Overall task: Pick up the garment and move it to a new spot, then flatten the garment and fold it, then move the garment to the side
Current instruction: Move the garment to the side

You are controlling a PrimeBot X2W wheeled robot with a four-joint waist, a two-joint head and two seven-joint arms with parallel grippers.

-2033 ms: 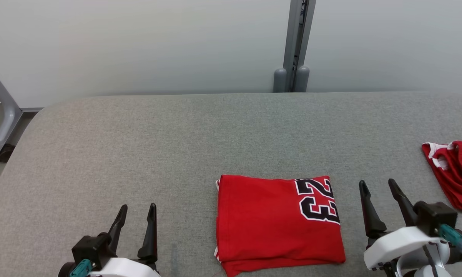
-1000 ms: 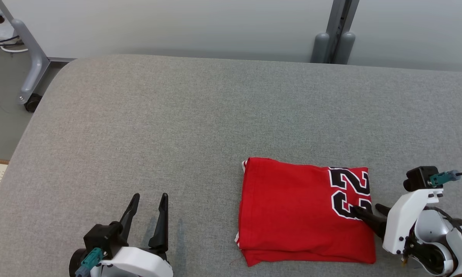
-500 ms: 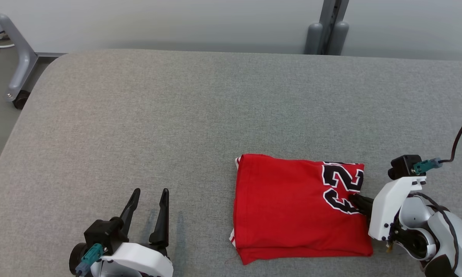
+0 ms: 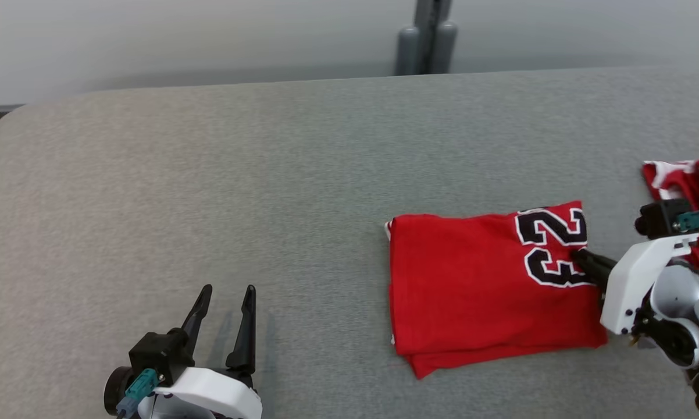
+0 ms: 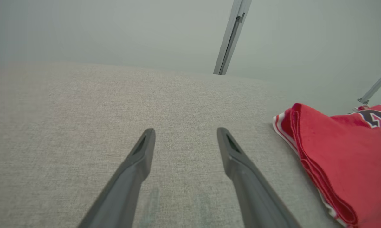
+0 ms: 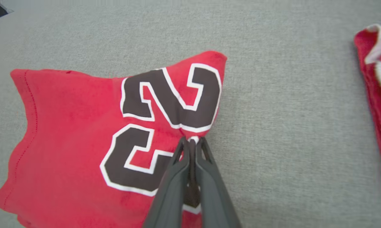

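Since half a second ago, my right gripper [image 6: 192, 141] has dragged the folded red garment [image 4: 471, 285] rightward across the grey table [image 4: 210, 174]. Its fingers are pinched tight on the garment's right edge, at the black 23. Just right of the garment, not touching it, lies a second red garment [image 4: 681, 174], crumpled. Well left of the garment, my left gripper [image 4: 228, 289] has its fingers spread, holding nothing.

folded red "23" garment [image 4: 477, 279] flat on grey table [image 4: 210, 174]
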